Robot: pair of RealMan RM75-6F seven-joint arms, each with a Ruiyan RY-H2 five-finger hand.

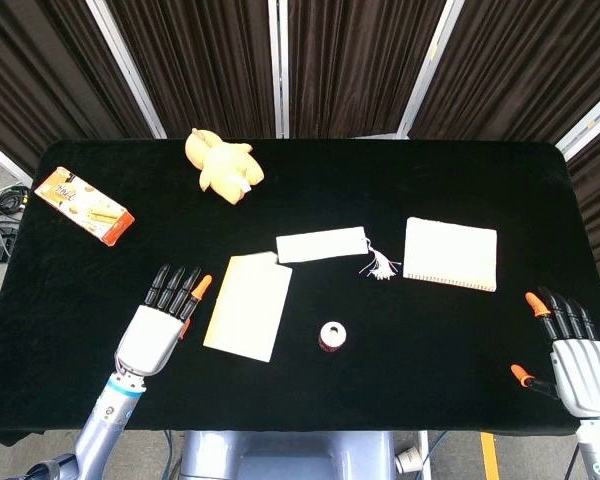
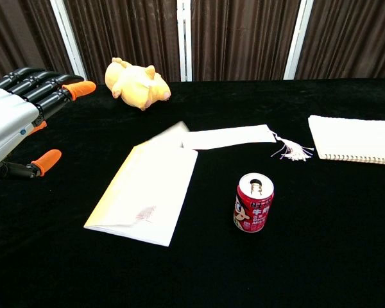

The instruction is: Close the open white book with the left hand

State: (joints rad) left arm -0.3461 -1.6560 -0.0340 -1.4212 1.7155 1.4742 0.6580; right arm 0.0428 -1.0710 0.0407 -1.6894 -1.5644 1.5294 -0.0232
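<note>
one book (image 1: 248, 306), one notebook (image 1: 450, 254), one can (image 1: 331, 336)

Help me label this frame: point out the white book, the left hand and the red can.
white book (image 1: 248, 306), head view, middle of its cover.
left hand (image 1: 157, 331), head view, back of the palm.
red can (image 2: 253, 204), chest view, its side.
</note>
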